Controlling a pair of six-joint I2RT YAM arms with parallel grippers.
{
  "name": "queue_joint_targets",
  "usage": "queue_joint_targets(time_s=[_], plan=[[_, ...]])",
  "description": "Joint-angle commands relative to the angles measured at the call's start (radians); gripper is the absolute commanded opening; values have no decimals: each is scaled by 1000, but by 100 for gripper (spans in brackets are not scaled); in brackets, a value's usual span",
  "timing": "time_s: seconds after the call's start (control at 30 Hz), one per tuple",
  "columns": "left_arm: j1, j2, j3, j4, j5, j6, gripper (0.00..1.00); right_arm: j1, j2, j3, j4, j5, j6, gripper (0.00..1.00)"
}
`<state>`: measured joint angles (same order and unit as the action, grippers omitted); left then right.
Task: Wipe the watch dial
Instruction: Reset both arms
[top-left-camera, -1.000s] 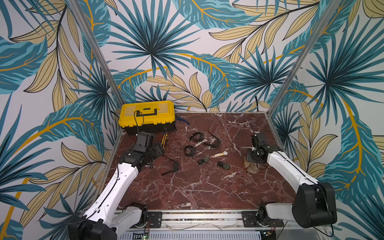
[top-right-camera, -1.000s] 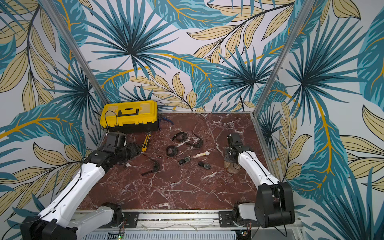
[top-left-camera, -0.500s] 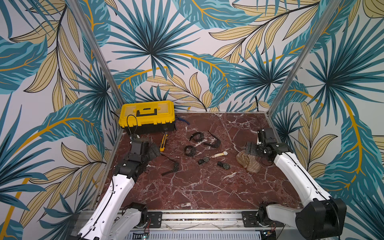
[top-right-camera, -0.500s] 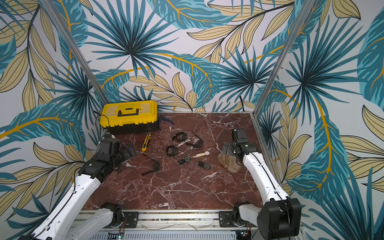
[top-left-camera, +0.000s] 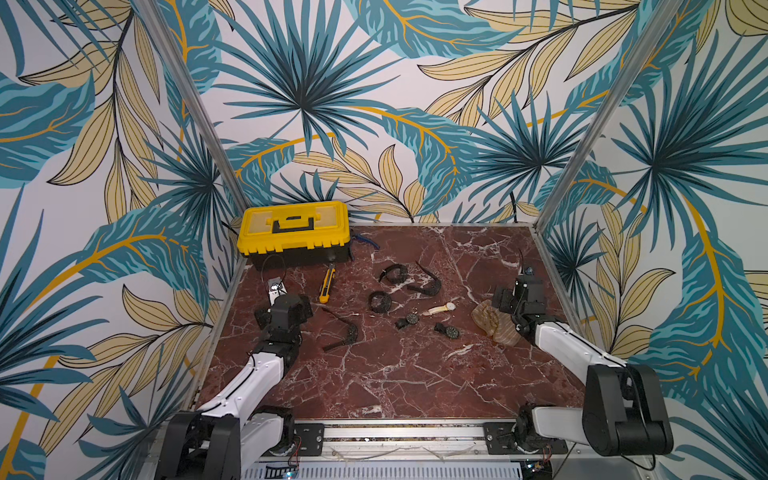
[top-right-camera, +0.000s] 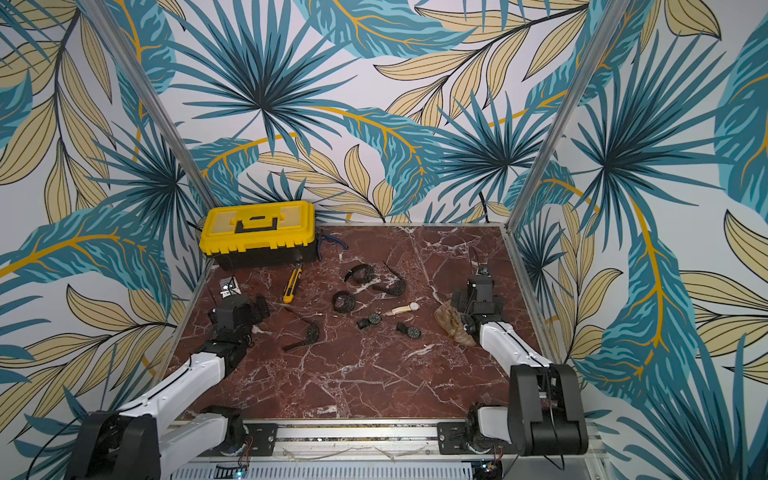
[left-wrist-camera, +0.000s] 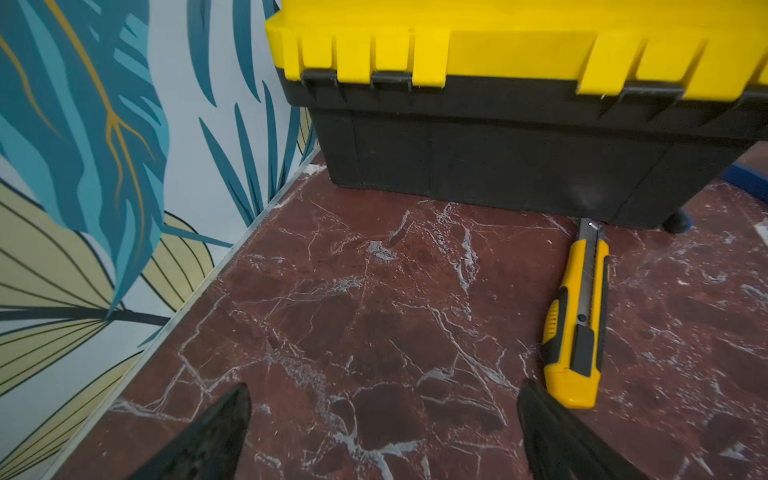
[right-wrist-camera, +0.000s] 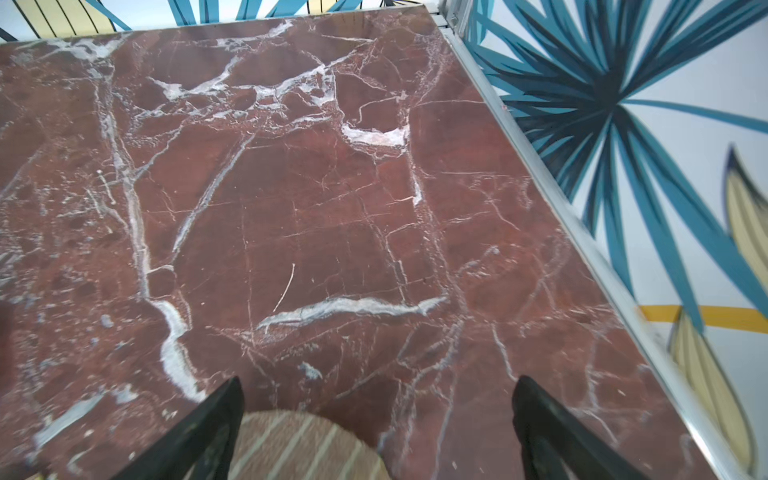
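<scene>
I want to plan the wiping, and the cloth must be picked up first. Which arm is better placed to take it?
Right. The cloth lies right next to the right fingers, which are open and empty. The left fingers, also open, are across the table by the toolbox.

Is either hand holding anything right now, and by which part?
Nothing is held. The left hand is open over bare table; the right hand is open, the cloth lying loose below it.

No writing, brand or number is legible. The small white piece at the left, near the yellow toolbox (top-left-camera: 293, 228), is too small to read or make out.
</scene>
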<state>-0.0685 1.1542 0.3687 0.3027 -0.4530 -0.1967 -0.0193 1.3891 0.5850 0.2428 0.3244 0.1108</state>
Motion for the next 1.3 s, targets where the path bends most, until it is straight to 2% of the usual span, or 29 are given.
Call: queue_joint_targets(time_s=[0.0, 0.07, 0.2, 0.3, 0.4, 0.5, 0.57, 0.77, 1.27], plan=[[38, 51, -44, 299, 95, 59, 100, -7, 42, -65, 330, -2, -11, 99], [44, 88, -86, 463, 156, 91, 100, -5, 54, -123, 455, -21, -33, 100], [53, 257, -132, 734, 185, 126, 100, -5, 46, -135, 453, -32, -23, 99], [53, 353, -122, 812, 253, 159, 100, -6, 50, -157, 492, -51, -27, 100], [52, 362, -110, 801, 178, 131, 100, -5, 118, -232, 720, -64, -68, 99], [54, 367, -93, 781, 194, 141, 100, -5, 76, -191, 570, -60, -35, 100], [55, 377, -72, 757, 187, 139, 100, -5, 91, -203, 618, -62, -55, 100], [54, 384, 13, 609, 216, 156, 100, -5, 84, -197, 591, -62, -44, 100], [54, 383, 18, 595, 221, 152, 100, -5, 81, -200, 597, -61, -45, 99]])
